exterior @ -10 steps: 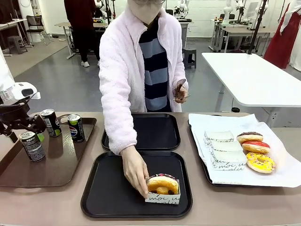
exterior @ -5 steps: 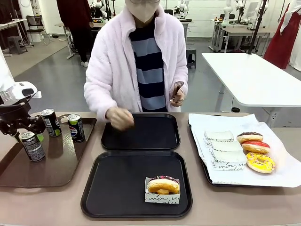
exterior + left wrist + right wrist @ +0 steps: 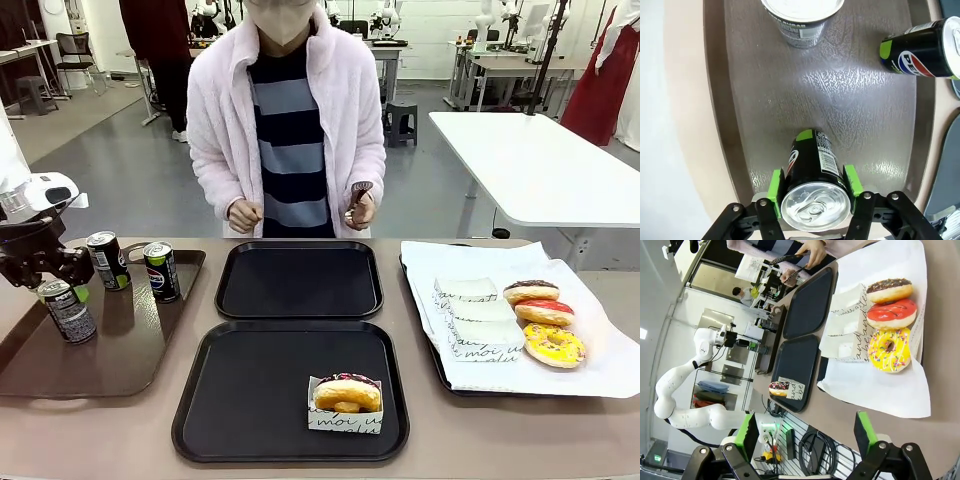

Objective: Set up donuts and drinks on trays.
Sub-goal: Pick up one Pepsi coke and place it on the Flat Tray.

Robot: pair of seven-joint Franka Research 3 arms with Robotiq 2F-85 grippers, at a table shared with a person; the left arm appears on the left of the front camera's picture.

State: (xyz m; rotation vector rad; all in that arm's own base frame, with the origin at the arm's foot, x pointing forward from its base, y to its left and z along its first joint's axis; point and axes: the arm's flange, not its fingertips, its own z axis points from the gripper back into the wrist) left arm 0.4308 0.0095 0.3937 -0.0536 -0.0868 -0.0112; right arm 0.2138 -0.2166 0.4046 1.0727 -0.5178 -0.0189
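My left gripper point(image 3: 58, 285) point(image 3: 814, 182) is shut on a dark drink can point(image 3: 68, 312) point(image 3: 812, 170) that stands at the left of the brown tray point(image 3: 120, 350). Its green pads point(image 3: 775, 184) press the can just below the silver top. Two more cans point(image 3: 105, 260) point(image 3: 160, 271) stand at the back of that tray. Two black trays lie mid-table. The near one point(image 3: 240, 400) holds a chocolate donut point(image 3: 346, 392) in a paper sleeve, and the far one point(image 3: 300, 282) is bare. My right gripper point(image 3: 806, 432) is open, with nothing between its fingers.
A paper-lined tray point(image 3: 520, 375) at the right carries three donuts point(image 3: 530, 292) point(image 3: 545, 312) point(image 3: 553, 345) and white sleeves point(image 3: 470, 320). A person stands at the far edge, holding tongs point(image 3: 358, 192) with both hands drawn in to the body.
The person has pulled the hand off the near tray, left the sleeved donut there and straightened up. My left gripper has shut on the can.
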